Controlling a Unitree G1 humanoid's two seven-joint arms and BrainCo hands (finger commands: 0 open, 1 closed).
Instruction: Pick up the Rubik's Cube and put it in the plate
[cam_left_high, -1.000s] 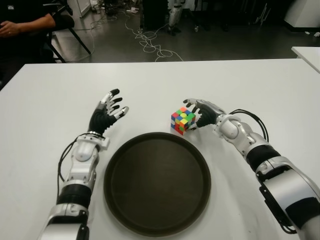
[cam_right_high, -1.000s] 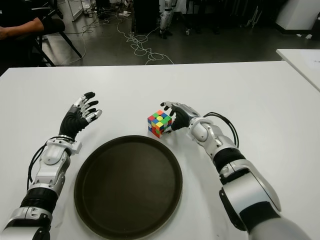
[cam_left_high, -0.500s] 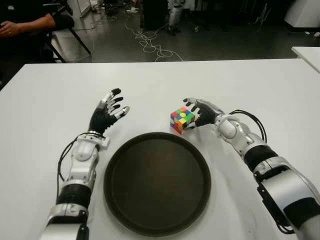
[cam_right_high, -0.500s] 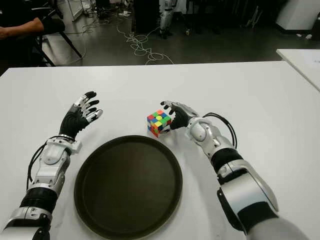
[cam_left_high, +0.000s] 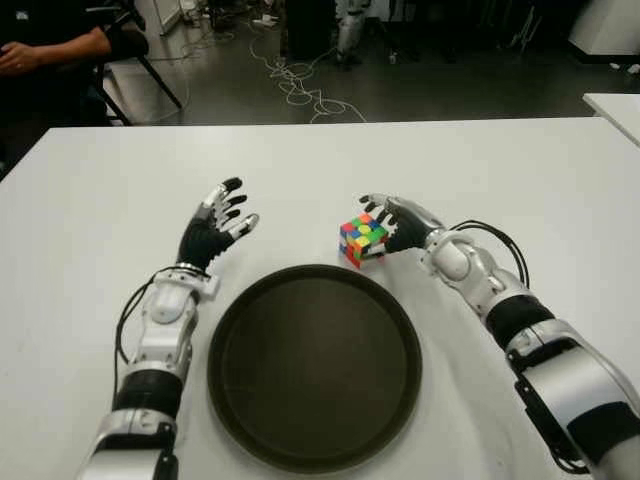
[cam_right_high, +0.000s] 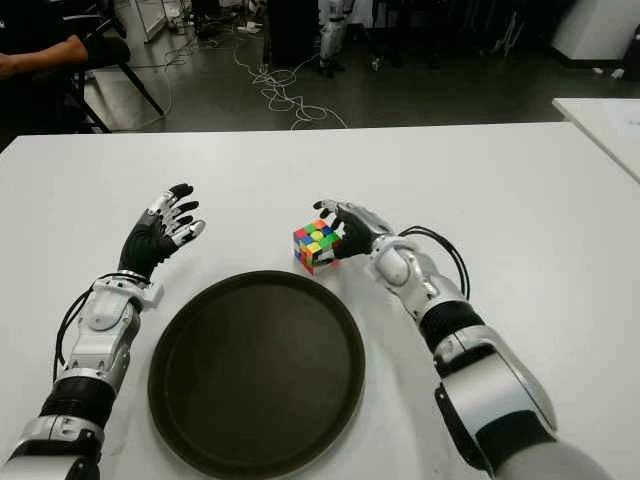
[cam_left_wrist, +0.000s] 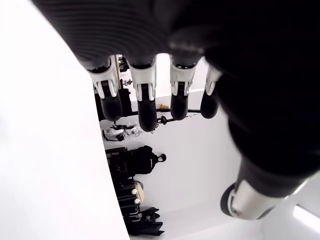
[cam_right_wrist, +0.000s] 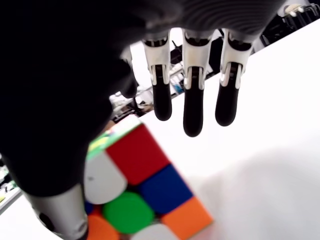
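The Rubik's Cube (cam_left_high: 362, 240) stands on the white table (cam_left_high: 330, 160), just beyond the far rim of the dark round plate (cam_left_high: 314, 365). My right hand (cam_left_high: 392, 218) is right against the cube's right side, its fingers (cam_right_wrist: 192, 107) extended past the cube's (cam_right_wrist: 135, 190) top and not closed on it, the thumb low beside it. My left hand (cam_left_high: 215, 225) shows to the left of the plate's far edge, open with fingers (cam_left_wrist: 145, 100) spread, holding nothing.
A person's arm (cam_left_high: 50, 50) shows at a chair beyond the table's far left corner. Cables (cam_left_high: 300, 85) lie on the floor behind the table. Another white table's corner (cam_left_high: 615, 105) is at the far right.
My right hand has crept a little left and farther over the cube, which has shifted slightly left. The left hand has barely moved.
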